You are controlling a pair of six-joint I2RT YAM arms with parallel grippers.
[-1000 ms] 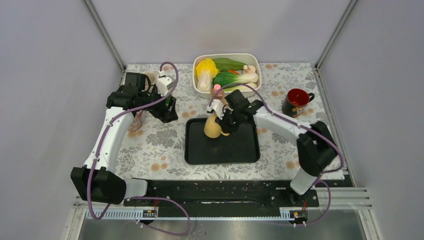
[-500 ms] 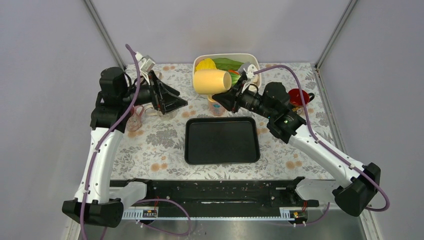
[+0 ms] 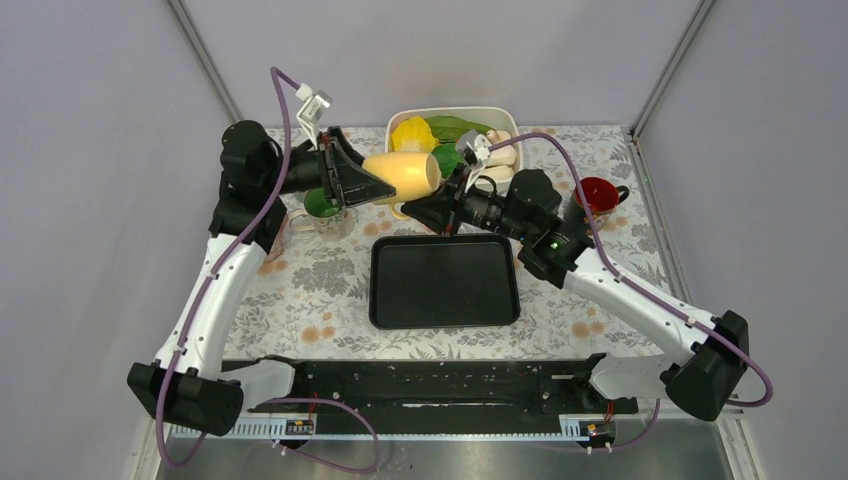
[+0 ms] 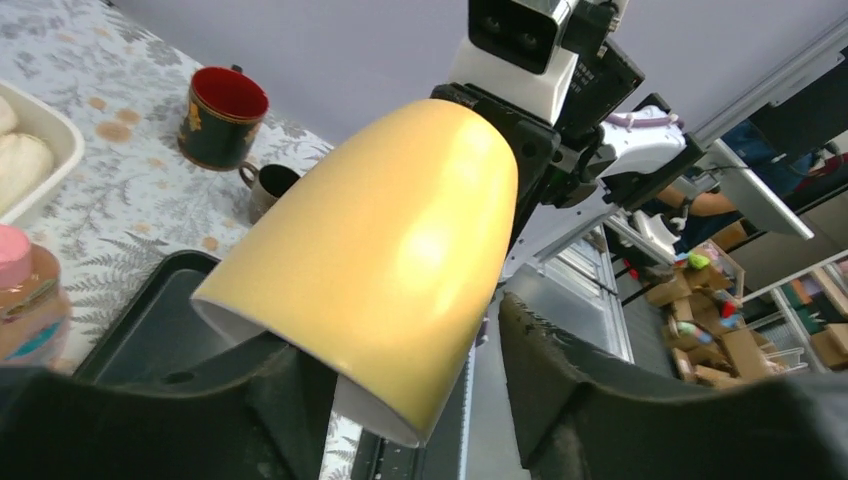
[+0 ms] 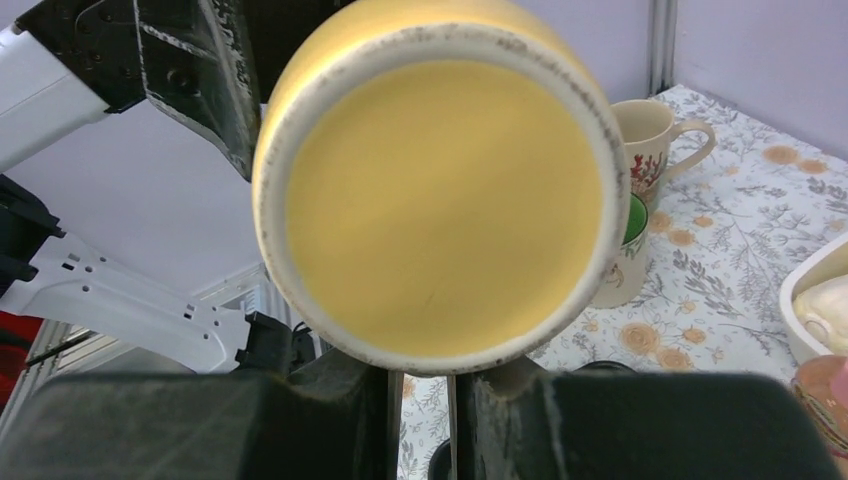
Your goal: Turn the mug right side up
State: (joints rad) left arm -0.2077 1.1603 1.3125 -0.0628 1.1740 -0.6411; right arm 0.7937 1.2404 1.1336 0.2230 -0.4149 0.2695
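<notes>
Right pincer (image 5: 420,388) holds mug (image 5: 440,200), base only in wrist view

No legible text or markings

Low over the black tray (image 3: 445,300) there's room on the near side of the raised yellow mug (image 3: 403,173); vegetable tub (image 3: 452,111) crowds far, green-lined cup (image 3: 322,208) left, red mug (image 3: 597,195) right.
</notes>
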